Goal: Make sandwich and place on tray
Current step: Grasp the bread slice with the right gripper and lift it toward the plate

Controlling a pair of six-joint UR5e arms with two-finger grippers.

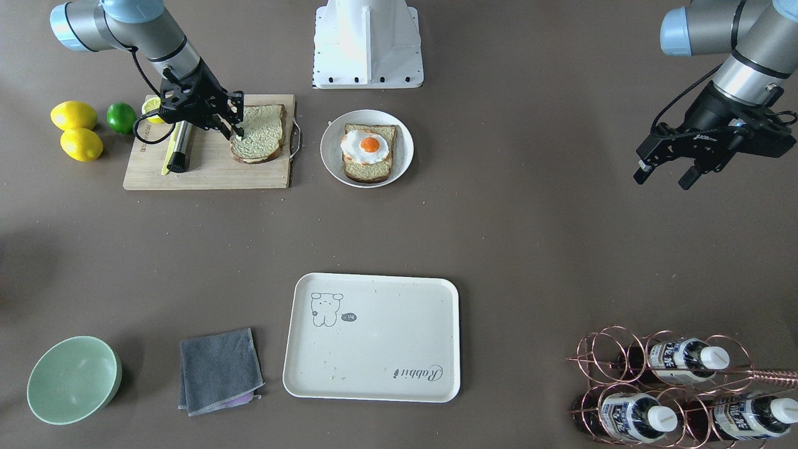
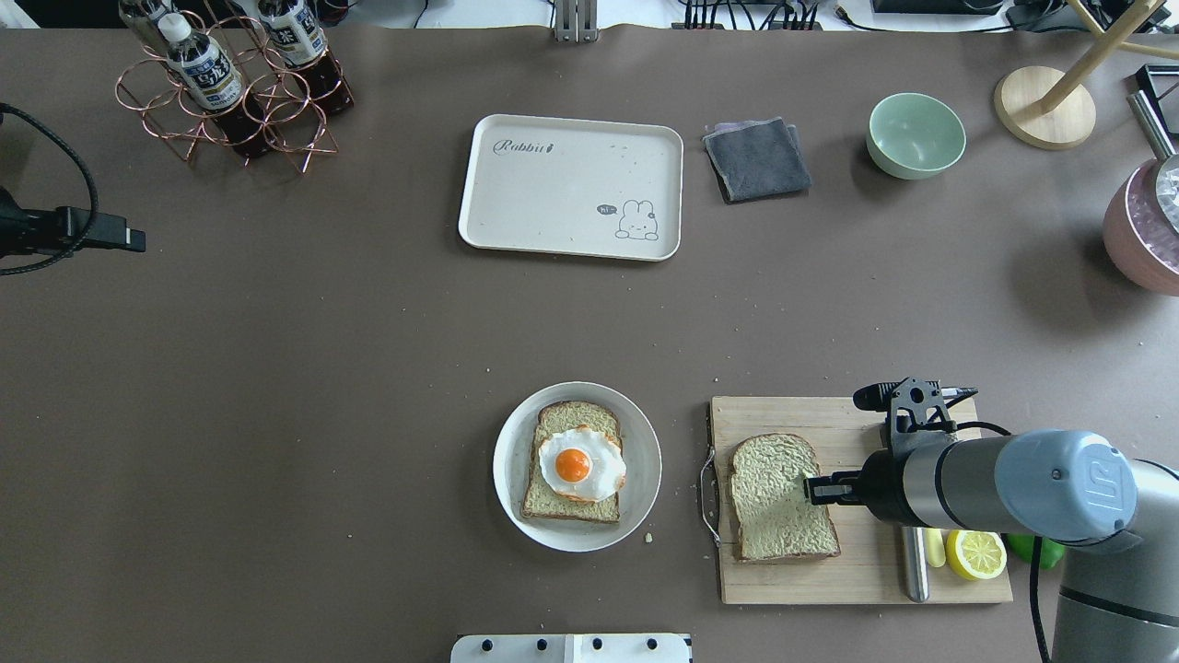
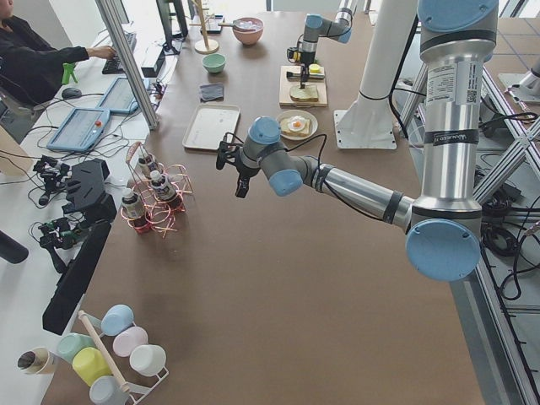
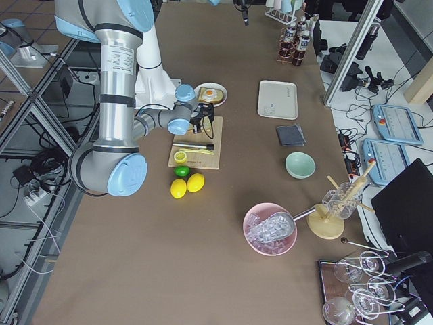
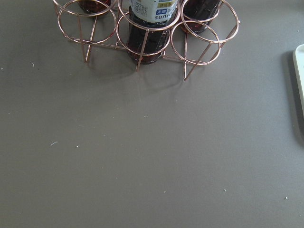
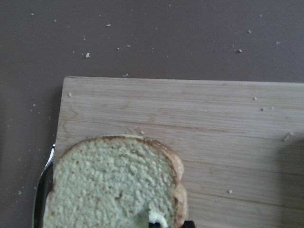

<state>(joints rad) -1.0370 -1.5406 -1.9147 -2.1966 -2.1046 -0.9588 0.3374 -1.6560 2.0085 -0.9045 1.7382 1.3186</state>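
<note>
Left fingers [image 1: 686, 179] open over the desk [image 2: 322, 368], well apart from the food. Tray [image 2: 553, 193] at the far side; plate [image 2: 642, 460] near the robot carries a slice [image 2: 566, 419] with the egg [image 2: 580, 465] on top. Right fingers [image 2: 815, 488] closing on the edge of the second slice [image 2: 774, 502], which lies flat on the board [image 2: 829, 580]

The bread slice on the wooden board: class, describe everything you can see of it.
The bread slice is square with a rounded top, brown crust and a rough greenish-tan face. It lies flat on the wooden board, beside the board's metal handle, bare of filling. The right gripper has its tips at the slice's edge; whether the jaws pinch it cannot be told.
</note>
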